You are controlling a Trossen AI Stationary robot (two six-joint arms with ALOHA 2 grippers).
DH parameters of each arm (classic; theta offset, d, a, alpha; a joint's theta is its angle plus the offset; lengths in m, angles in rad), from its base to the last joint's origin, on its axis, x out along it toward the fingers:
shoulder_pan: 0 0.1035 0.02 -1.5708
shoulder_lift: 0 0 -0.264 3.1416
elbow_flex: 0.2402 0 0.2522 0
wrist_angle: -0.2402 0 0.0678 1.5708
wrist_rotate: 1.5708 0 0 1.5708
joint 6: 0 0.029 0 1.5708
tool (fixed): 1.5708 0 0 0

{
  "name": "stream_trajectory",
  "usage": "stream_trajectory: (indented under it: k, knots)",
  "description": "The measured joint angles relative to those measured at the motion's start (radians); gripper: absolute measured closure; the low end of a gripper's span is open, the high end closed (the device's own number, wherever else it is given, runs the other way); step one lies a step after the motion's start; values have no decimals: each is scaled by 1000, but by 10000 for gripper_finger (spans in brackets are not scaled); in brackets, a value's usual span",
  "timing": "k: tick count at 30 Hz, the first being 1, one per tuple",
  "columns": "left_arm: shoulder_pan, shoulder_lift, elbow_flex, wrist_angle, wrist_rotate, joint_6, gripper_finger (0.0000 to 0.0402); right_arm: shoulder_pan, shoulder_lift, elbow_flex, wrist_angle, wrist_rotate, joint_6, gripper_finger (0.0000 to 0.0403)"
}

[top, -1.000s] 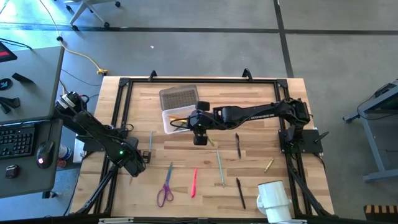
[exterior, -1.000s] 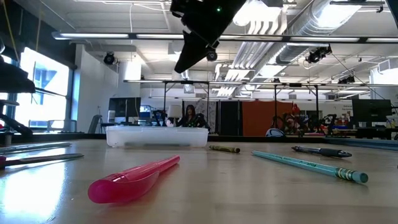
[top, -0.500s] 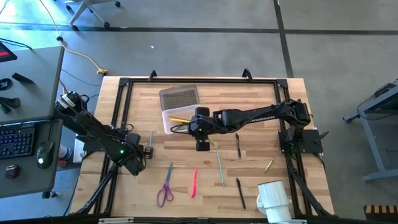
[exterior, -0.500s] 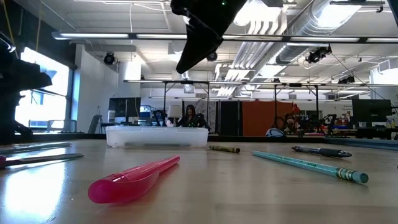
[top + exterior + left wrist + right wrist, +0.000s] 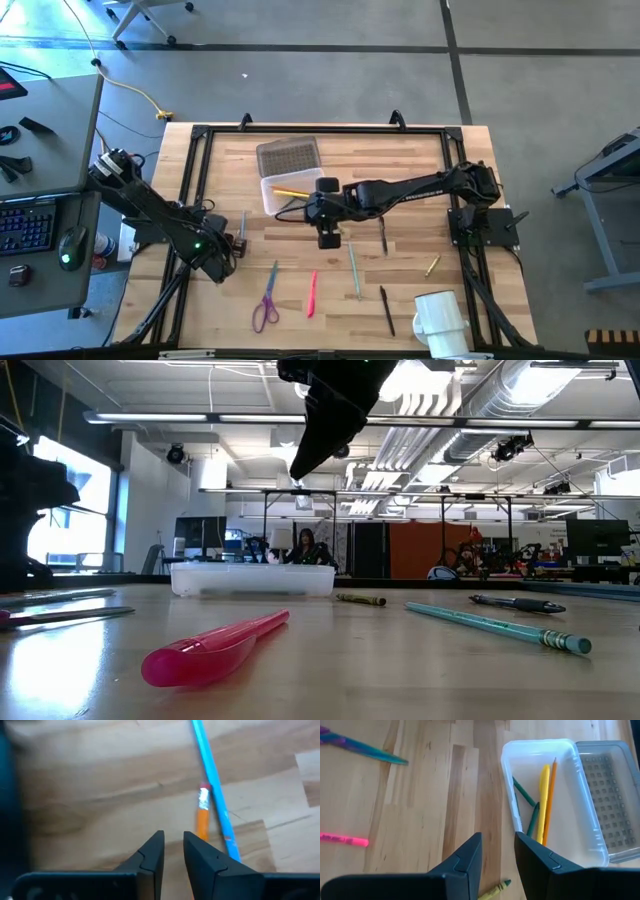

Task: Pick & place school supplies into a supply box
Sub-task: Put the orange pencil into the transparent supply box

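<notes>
The box (image 5: 287,192) lies lengthwise left–right in front of the grey lid (image 5: 288,156); both grippers, left (image 5: 172,851) and right (image 5: 497,854), are seen parted, grasping nothing.

Looking down past the left gripper (image 5: 173,851), its two dark fingers (image 5: 150,856) stand slightly apart with a narrow gap between them and nothing in it, just above the wooden table (image 5: 90,795). Just ahead of the fingertips lies an orange pencil (image 5: 202,817) with a silver band and a red eraser end. Right beside it, nearly touching, runs a longer blue pencil (image 5: 212,775), slanting across the boards.
</notes>
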Motion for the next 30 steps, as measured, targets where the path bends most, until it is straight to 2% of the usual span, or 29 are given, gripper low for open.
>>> stream_trajectory:
  k: [6, 10, 14, 22, 25, 28, 30]
  knots:
    - [0, -7, 105, -184, -49, 34, 292, -1, 0, 0, 9, 0, 12, 304]
    - [0, -6, 150, -151, -98, 128, 292, -1, 0, 0, 12, 0, 13, 304]
    - [-10, -6, 170, -73, -35, 247, 291, -1, 0, 0, 11, 0, 27, 304]
    - [-129, -13, 326, -216, -58, 228, 291, -4, 0, 0, 10, 68, 22, 304]
    - [-198, -13, 391, -301, -174, 175, 291, -4, 0, 0, 10, 70, 22, 304]
    - [-294, -10, 396, -292, -402, 169, 291, -4, 0, 0, 8, 70, 26, 305]
    - [-348, 8, 380, -275, -504, 169, 291, -4, 0, 0, 6, 65, 26, 305]
